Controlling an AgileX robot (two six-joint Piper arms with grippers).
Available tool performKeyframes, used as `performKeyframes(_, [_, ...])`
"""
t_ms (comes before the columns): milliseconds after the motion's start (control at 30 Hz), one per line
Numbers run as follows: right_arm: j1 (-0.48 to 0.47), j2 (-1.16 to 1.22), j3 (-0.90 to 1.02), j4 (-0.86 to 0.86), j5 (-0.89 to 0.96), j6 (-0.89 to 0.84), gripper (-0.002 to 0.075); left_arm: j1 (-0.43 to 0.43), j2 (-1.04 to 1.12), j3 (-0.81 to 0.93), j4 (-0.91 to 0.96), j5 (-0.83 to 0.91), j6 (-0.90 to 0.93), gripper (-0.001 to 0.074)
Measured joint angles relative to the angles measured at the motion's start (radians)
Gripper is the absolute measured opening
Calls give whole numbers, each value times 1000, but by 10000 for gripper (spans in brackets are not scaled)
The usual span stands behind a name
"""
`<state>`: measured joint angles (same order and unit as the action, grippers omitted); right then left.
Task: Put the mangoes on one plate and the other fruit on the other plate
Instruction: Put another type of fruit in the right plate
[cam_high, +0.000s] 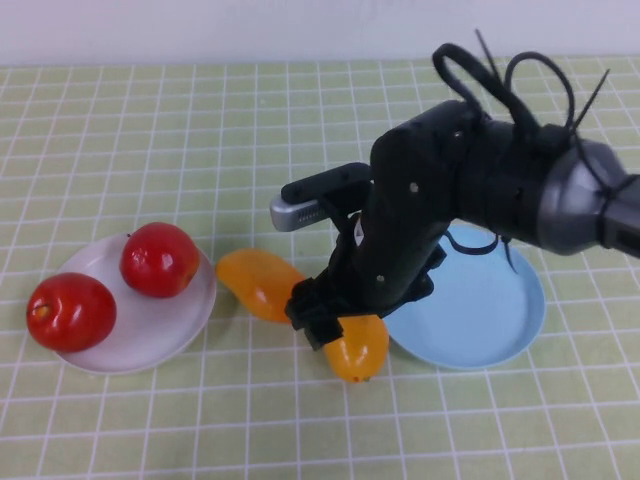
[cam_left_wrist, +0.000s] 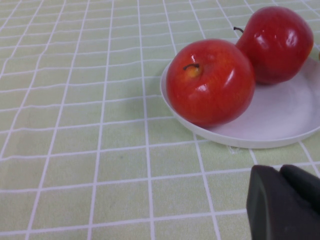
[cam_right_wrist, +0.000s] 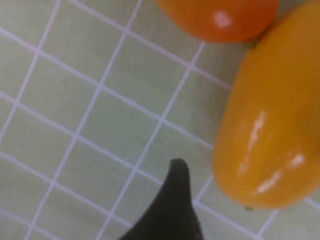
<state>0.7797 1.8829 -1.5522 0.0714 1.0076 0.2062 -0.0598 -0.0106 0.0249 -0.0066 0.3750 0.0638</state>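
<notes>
Mangoes (cam_high: 262, 283) lie between both plates, right tool (cam_high: 322, 318) down over one, its grip open; left tool (cam_left_wrist: 285, 202) near the white plate, shut on nothing.

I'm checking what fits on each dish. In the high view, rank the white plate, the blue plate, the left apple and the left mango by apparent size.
1. White plate and blue plate: alike; the right gripper arm covers part of the blue.
2. Left apple and left mango: too close to rank.

Left gripper unseen there.

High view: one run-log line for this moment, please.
apples: both on white plate | mangoes: both on cloth | blue plate: empty | right gripper: over nearer mango | left gripper: near white plate
</notes>
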Motion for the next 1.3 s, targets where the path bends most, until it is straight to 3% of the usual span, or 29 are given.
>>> performKeyframes(1300, [0,180,-27,-30,-229,-1,603,0,0,0,0,0,0,4])
